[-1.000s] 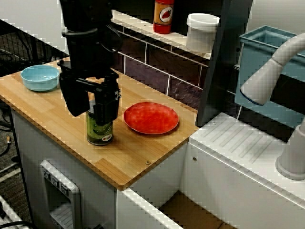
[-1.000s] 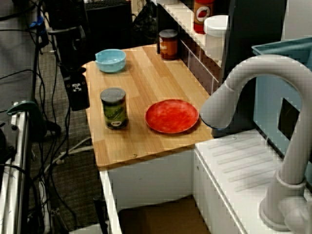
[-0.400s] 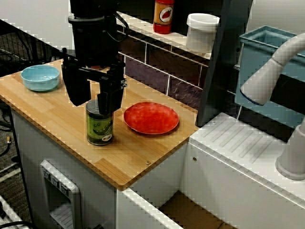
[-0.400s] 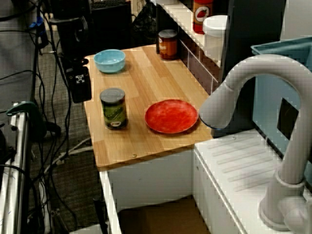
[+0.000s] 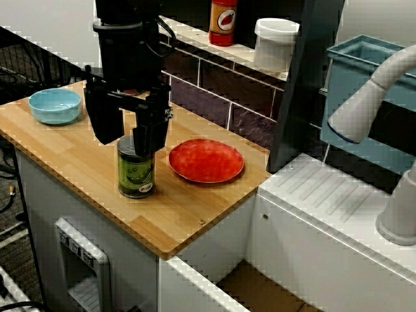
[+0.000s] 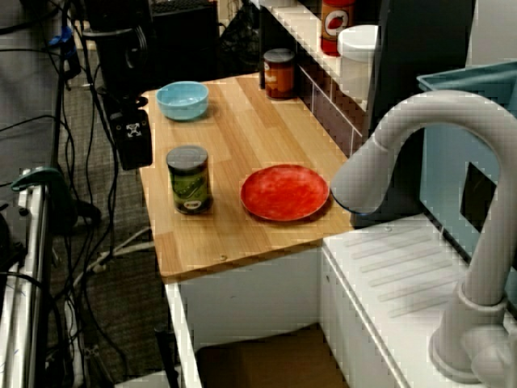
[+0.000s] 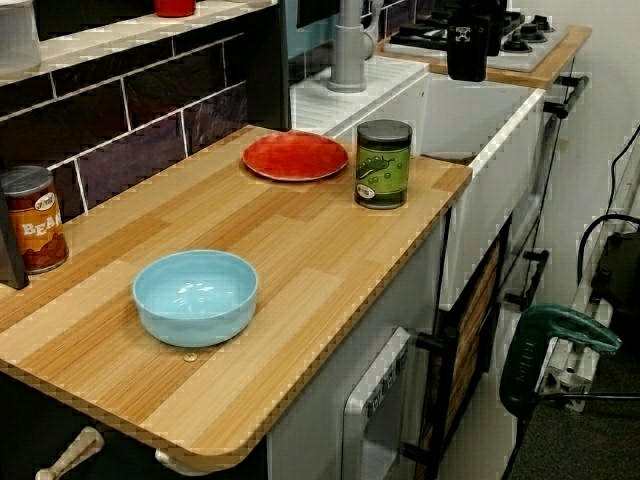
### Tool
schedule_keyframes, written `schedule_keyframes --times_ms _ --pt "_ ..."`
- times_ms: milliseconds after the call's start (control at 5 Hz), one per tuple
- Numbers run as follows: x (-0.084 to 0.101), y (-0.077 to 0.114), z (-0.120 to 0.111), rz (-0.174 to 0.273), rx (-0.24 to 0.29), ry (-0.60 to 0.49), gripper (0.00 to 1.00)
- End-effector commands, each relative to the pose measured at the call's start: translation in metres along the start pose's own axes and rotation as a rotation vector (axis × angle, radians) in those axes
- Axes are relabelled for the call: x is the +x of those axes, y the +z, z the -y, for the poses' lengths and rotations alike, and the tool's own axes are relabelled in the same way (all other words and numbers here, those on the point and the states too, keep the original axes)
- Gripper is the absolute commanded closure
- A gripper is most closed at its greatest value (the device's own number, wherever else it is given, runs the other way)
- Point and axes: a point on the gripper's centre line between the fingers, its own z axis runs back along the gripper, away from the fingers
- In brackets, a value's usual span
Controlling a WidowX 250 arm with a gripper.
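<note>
Gripper [image 5: 125, 144] fingers spread wide, gripping nothing. Hangs raised by outer edge of tabletop [image 5: 78, 159]. View along the counter shows it out past that edge, apart from green jar [image 5: 136, 174], no contact. Jar upright, lid on, near same edge, just beside red plate [image 5: 206, 160], not touching. Blue bowl [image 5: 54, 105] at far end, well apart. Bean can [image 7: 32, 220] stands against tiled wall.

- The can [image 5: 136, 174] is a short cylinder with a green label and a dark lid, which is on.
- It stands upright on the wooden bench [image 5: 71, 162] near its front edge, just beside a red plate [image 5: 206, 160] but apart from it.
</note>
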Motion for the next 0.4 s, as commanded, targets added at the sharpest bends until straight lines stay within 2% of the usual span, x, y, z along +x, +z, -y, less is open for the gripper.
schedule_keyframes --times_ms 0,200 --pt "0.014 -0.041 0.005 -0.011 0.041 0.009 0.0" --pt "0.019 -0.064 0.004 0.012 0.04 0.004 0.0"
